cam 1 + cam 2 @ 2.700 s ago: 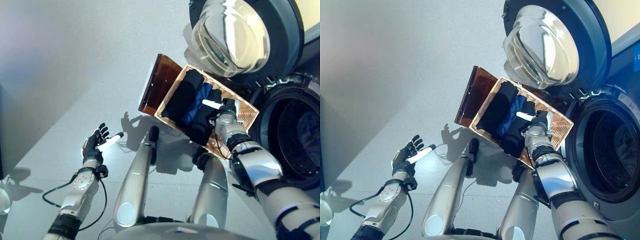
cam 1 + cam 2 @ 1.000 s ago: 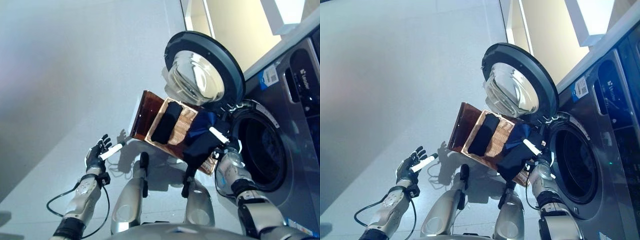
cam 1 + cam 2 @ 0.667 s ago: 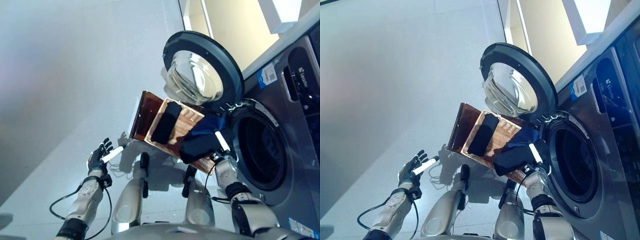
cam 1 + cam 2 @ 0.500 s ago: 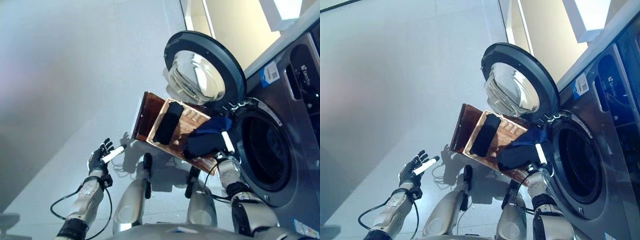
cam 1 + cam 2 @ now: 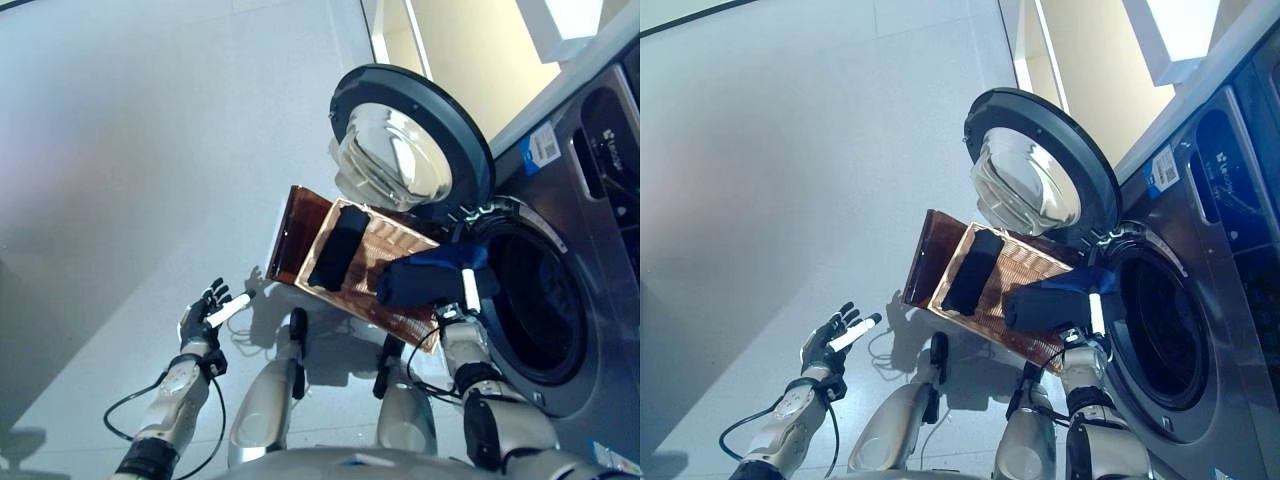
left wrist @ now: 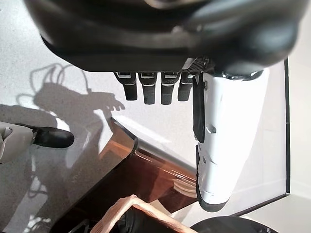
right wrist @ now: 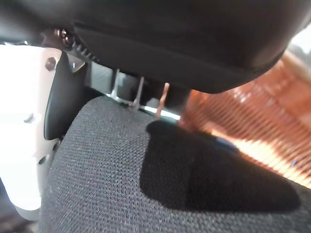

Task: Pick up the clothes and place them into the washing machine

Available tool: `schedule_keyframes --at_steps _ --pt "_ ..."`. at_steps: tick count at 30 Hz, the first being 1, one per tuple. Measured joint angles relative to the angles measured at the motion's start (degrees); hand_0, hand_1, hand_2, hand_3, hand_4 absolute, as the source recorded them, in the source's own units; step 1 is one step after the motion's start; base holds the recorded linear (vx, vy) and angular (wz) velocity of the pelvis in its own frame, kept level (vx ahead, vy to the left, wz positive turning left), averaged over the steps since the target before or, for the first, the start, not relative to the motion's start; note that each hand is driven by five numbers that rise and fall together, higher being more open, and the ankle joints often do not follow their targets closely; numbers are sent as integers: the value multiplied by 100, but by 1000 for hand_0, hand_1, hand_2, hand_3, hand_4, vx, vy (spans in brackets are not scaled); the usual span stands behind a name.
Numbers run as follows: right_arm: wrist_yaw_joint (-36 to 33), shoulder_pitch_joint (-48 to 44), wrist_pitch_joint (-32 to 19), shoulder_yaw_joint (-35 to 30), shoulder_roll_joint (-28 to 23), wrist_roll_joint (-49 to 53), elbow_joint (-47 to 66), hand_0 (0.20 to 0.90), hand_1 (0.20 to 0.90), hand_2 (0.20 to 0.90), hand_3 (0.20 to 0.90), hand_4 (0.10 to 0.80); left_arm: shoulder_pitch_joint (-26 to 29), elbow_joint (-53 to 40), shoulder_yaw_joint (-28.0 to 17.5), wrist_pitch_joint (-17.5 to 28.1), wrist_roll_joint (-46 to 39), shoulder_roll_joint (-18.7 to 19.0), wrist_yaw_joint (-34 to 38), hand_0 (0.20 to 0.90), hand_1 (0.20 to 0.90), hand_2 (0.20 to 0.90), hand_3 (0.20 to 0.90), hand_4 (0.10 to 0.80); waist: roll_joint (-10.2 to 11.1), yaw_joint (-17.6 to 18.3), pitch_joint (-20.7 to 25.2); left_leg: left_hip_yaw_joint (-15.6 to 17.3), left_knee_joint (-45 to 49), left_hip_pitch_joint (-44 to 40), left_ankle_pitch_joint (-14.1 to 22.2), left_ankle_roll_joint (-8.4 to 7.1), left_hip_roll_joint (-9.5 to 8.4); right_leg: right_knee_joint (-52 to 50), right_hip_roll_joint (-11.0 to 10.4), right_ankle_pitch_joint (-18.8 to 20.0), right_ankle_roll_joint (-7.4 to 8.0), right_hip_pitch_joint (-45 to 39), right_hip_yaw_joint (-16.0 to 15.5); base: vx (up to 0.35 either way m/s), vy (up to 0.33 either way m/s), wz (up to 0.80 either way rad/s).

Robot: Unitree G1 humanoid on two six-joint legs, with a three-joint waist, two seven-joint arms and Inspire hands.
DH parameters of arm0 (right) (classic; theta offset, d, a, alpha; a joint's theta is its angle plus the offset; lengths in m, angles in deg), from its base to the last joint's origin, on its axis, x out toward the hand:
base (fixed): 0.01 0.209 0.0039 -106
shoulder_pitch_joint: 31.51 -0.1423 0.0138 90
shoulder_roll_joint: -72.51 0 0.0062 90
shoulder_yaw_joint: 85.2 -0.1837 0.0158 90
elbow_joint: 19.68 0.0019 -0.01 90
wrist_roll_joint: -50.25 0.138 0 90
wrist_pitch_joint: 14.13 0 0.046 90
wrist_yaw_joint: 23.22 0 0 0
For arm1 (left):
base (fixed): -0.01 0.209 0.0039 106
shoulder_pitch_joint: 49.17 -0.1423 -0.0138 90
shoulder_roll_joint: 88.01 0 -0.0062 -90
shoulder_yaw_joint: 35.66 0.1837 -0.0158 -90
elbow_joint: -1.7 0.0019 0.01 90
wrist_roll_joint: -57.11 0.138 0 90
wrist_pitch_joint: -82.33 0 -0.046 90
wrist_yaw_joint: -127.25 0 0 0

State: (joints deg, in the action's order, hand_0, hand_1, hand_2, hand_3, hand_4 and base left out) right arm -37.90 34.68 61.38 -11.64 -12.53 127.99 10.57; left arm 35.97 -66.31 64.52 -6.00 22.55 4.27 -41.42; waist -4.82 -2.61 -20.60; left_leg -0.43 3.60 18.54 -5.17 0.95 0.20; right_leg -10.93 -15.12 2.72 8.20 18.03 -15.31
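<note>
Inside, the basket [image 5: 390, 255] holds one black garment [image 5: 337, 249].

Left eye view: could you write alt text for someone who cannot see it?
The robot's right hand holds a dark garment over a wicker basket, beside the washing machine's open door. Its left hand hangs open, empty.

I see the basket [image 5: 392, 262] on the floor [image 5: 150, 150], left of the washing machine [image 5: 590, 250], below its door [image 5: 410, 140]; one garment [image 5: 338, 247] lies inside.
</note>
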Motion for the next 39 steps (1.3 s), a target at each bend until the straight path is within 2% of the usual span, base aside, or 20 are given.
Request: schedule_keyframes --at_steps 6,13,15,18,33,39 --pt "91 -163 -420 -495 106 807 -5 200 200 200 200 300 0 1 12 0 -23 0 -4 900 900 900 900 800 -1 5 1 22 -4 5 0 0 -2 -33 -5 -5 -6 44 33 0 1 -1" --pt "53 -287 -791 -934 73 1065 -6 200 200 200 200 300 -5 2 154 0 -120 2 0 900 900 900 900 800 -11 21 8 32 -4 16 2 0 -8 -87 -21 -38 -51 88 50 0 0 0" --pt "-25 -296 -836 -1072 38 1069 -7 200 200 200 200 300 -43 2 194 0 -120 2 1 900 900 900 900 800 -15 17 162 38 13 173 -1 1 -11 -99 -25 -37 -52 246 56 0 0 0" --pt "-82 -306 -851 -1113 -66 1071 -103 200 200 200 200 300 -45 2 199 2 -121 3 1 900 900 900 900 800 -19 25 186 48 35 182 -29 39 -10 -118 -27 -17 -22 253 55 0 0 0" --pt "-628 -572 -1063 -1786 -683 1241 -422 200 200 200 200 300 -62 1 208 3 -119 64 4 900 900 900 900 800 -47 11 200 62 17 191 -9 13 -28 -90 -47 -34 -44 260 57 0 0 0" --pt "-714 -598 -1086 -1780 -1062 1213 -433 200 200 200 200 300 -74 -4 213 4 -118 91 1 900 900 900 900 800 -89 24 223 69 9 277 -8 14 -33 -103 -52 -38 -49 367 68 -8 2 0"
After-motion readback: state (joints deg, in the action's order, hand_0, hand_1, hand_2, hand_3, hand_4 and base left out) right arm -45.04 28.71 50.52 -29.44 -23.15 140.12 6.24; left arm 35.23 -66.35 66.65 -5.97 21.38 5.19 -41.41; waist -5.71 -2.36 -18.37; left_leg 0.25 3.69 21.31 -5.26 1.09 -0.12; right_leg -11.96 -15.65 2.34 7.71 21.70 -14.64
